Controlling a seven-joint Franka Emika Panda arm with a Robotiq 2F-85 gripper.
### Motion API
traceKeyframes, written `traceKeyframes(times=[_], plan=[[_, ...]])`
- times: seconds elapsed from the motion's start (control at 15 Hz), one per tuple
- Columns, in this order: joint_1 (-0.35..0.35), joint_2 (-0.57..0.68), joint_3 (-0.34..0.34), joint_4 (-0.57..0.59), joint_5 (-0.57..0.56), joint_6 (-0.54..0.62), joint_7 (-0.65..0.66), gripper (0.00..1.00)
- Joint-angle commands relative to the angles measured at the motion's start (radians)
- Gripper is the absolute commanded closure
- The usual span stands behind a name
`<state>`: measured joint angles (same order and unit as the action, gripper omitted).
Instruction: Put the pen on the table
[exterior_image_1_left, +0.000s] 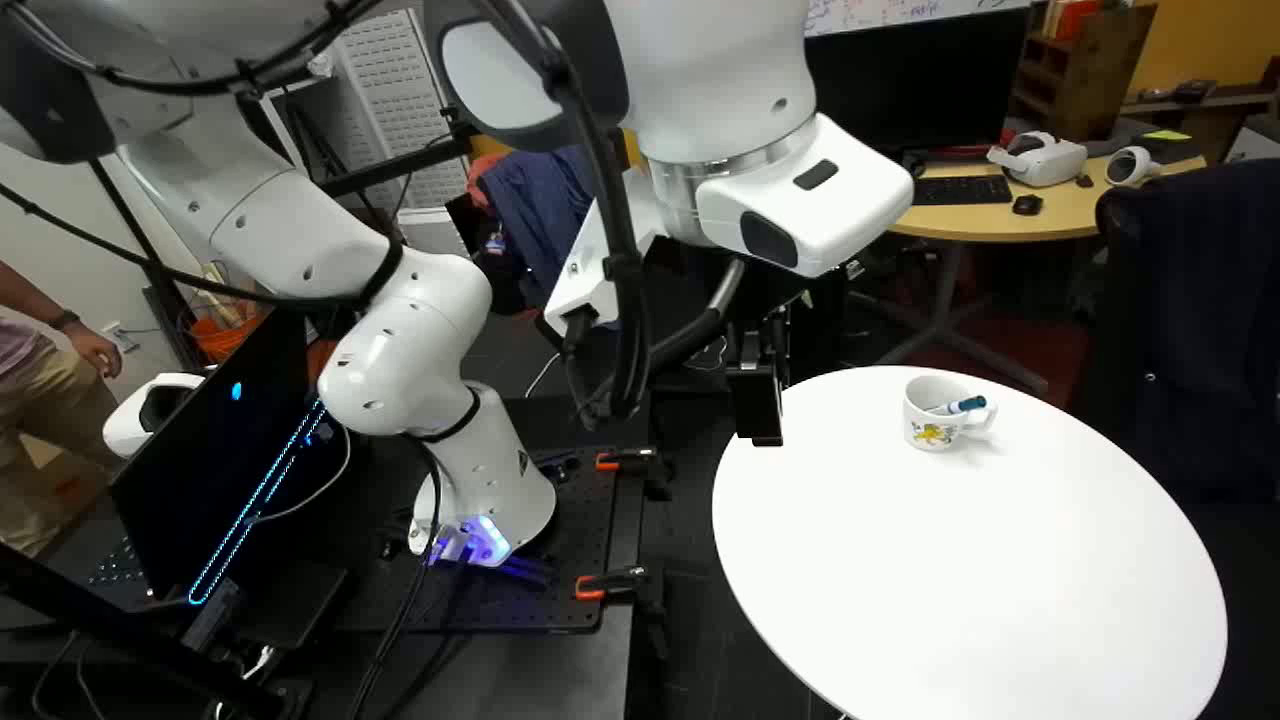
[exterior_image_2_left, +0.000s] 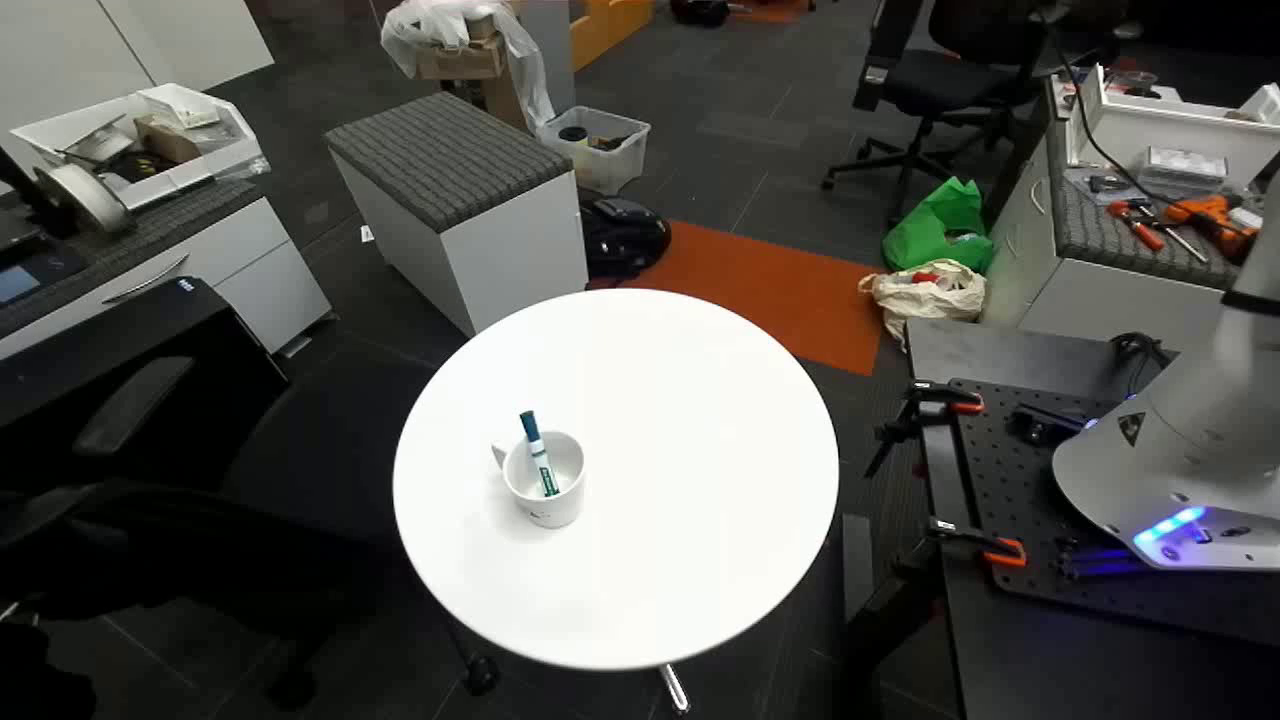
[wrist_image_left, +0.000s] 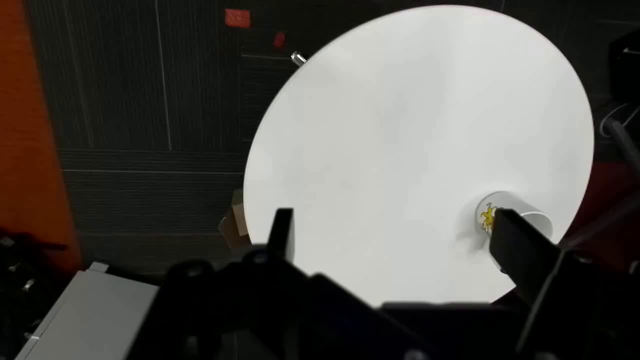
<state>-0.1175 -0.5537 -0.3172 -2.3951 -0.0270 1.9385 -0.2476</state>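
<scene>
In the wrist view, 1 finger (wrist_image_left: 525, 255) of the hand (wrist_image_left: 393, 219) partly hides the cup (wrist_image_left: 510, 202); both exterior views crop the arm (exterior_image_2_left: 1180, 450).

The gripper (wrist_image_left: 394, 220) spans wide in the wrist view, with free room over the white table (wrist_image_left: 390, 150) between the jaws. Beyond the finger (wrist_image_left: 525, 250) on that view's right stands the cup (wrist_image_left: 511, 202), partly hidden. In an exterior view the pen (exterior_image_1_left: 964, 405) juts past the rim on the side away from the jaws, blocking room above the handle (exterior_image_1_left: 988, 418).
</scene>
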Motion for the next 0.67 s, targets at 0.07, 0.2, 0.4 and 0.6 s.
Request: traceKeyframes(times=[0.07, 0.2, 0.4, 0.6], plan=[[-0.022, 0.005, 0.018, 0.002, 0.012, -0.002, -0.01, 0.0], [-0.022, 0.005, 0.018, 0.002, 0.012, -0.002, -0.01, 0.0], [-0.022, 0.005, 0.018, 0.002, 0.012, -0.002, -0.01, 0.0], [-0.022, 0.012, 0.018, 0.005, 0.012, 0.015, -0.01, 0.0]])
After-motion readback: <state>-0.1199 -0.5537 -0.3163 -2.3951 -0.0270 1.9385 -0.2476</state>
